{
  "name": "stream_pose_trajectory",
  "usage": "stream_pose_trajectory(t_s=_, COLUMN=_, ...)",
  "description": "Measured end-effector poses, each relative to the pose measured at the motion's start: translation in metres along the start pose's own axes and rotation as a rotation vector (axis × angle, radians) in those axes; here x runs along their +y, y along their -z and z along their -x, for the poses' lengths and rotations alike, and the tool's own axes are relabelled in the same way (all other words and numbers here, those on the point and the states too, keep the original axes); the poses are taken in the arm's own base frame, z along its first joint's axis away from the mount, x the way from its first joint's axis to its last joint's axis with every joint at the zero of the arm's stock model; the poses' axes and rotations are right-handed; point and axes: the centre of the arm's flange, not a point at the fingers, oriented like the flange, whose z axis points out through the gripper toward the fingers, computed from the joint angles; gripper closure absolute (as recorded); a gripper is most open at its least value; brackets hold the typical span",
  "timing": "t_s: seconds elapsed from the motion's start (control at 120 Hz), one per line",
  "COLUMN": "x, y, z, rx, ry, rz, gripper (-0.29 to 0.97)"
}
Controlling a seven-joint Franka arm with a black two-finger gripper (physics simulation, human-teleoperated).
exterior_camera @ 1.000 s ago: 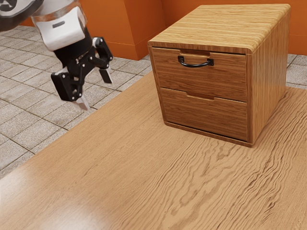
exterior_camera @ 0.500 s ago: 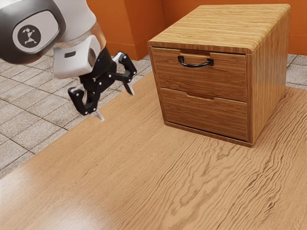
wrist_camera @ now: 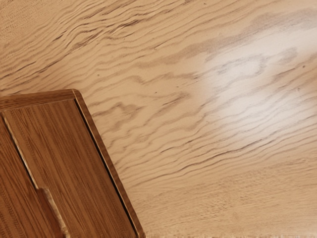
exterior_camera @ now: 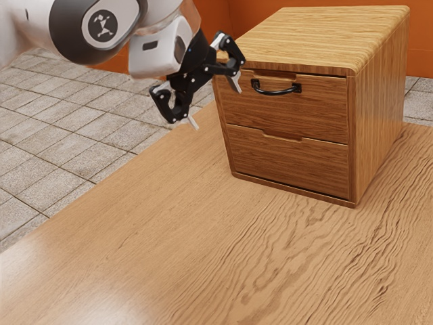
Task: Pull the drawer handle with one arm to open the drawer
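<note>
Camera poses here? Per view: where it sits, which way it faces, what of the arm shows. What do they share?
Exterior view: beside the arm, above the table, facing down at the cabinet front; arm enters upper left, open claw near the handle.
Wrist view: on the arm's wrist, facing the cabinet's front corner and table.
Shared: cabinet and table.

A: Exterior cam sits off to the arm's side, raised and angled down across the desk point(exterior_camera: 203, 257). Mid range: it takes in the hand point(exterior_camera: 216, 106), the whole cabinet point(exterior_camera: 318, 40) just past it, and the tiled floor point(exterior_camera: 54, 135) behind the hand.
B: Wrist cam?
A: Mounted on the hand, looking out ahead of it, much closer. It catches the cabinet point(wrist_camera: 59, 163) at its lower front corner and bare desk point(wrist_camera: 208, 99) beside that.
B: Overlap?
A: That cabinet corner plus the desk strip next to it, below the hand.
</note>
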Motion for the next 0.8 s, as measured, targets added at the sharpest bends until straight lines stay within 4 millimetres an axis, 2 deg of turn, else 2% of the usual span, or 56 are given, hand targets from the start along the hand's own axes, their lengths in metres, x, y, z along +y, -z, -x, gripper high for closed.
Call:
stream_pose_trajectory(t_s=0.083, x=-0.014, y=-0.006, z=-0.003, rx=-0.002, ry=-0.023, rz=-0.012, gripper=0.00)
stream_pose_trajectory(t_s=0.25, x=-0.036, y=-0.031, z=-0.007, rx=0.000, ry=-0.056, rz=-0.013, gripper=0.00)
stream_pose_trajectory(t_s=0.433, x=-0.044, y=-0.028, z=-0.002, rx=-0.013, ry=-0.068, rz=-0.057, gripper=0.00)
stream_pose_trajectory(t_s=0.558, x=-0.050, y=-0.041, z=0.004, rx=-0.020, ry=-0.070, rz=-0.070, gripper=0.00)
stream_pose_trajectory(t_s=0.8, x=-0.069, y=-0.040, z=0.013, rx=-0.041, ry=-0.074, rz=-0.136, gripper=0.00)
